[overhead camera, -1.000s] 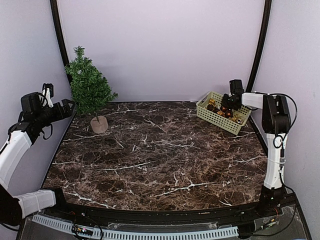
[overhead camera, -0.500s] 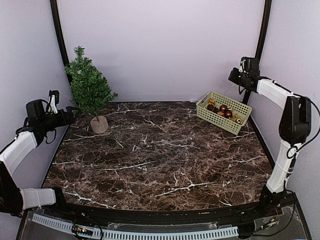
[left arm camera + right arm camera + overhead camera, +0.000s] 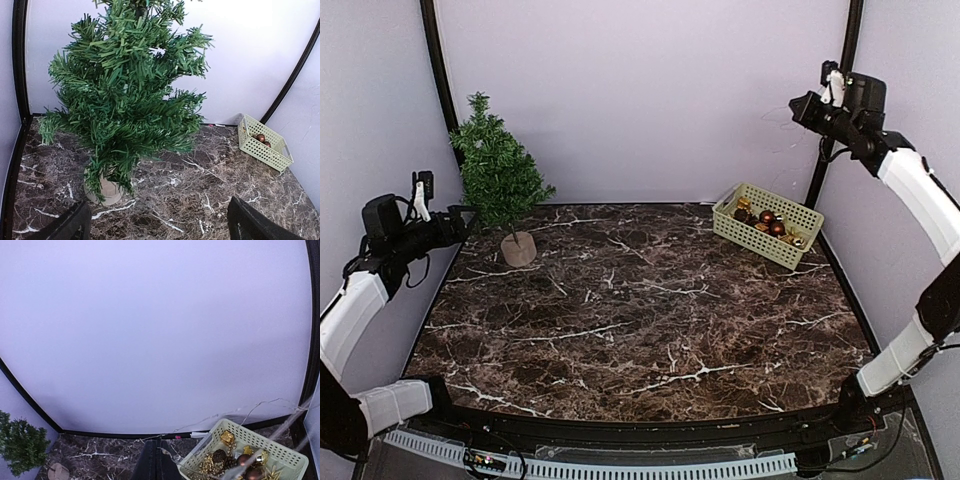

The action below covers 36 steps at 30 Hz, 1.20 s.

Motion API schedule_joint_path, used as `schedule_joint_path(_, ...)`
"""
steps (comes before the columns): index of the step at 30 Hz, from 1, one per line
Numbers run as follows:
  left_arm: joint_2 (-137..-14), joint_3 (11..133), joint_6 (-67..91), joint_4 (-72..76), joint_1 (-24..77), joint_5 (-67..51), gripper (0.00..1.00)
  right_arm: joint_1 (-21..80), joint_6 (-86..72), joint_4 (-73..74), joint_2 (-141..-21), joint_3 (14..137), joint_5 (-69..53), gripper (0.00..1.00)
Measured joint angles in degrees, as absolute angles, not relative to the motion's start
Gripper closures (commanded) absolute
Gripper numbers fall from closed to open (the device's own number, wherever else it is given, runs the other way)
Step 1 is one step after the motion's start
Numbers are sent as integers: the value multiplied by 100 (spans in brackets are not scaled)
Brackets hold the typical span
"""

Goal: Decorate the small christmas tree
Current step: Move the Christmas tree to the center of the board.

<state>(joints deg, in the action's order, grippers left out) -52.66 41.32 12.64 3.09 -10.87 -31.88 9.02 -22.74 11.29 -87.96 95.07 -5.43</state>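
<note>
Right gripper [image 3: 800, 104] shut, lifted high at 2 o'clock above the basket [image 3: 750, 243].
Its jaws are together; a thin pale wire [image 3: 260, 403] trails nearby, whether pinched I cannot tell. A second ago it sat low among the ornaments [image 3: 767, 222], so a pick seems done. Left gripper [image 3: 458, 220], jaws wide apart, faces the small christmas tree [image 3: 498, 175] at 10 o'clock, not yet decorated.
</note>
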Motion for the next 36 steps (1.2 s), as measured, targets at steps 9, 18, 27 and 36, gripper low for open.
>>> schedule_joint_path(9, -4998, 4132, 1072, 287, -510, -3030, 3, 888, -2432, 1431, -7776, 10243, -851, 100)
schedule_joint_path(18, -4482, 4132, 967, 456, 1127, -2652, 3, 886, -3070, 1361, -7653, 10895, -1861, 100)
schedule_joint_path(27, -4327, 4206, 1332, 749, 2152, -2106, 2, 886, -3839, 749, -7540, 10777, -2858, 100)
schedule_joint_path(36, -4884, 4550, 2600, -687, 2154, 43, 1, 886, -3944, 567, -6901, 10029, -3085, 100)
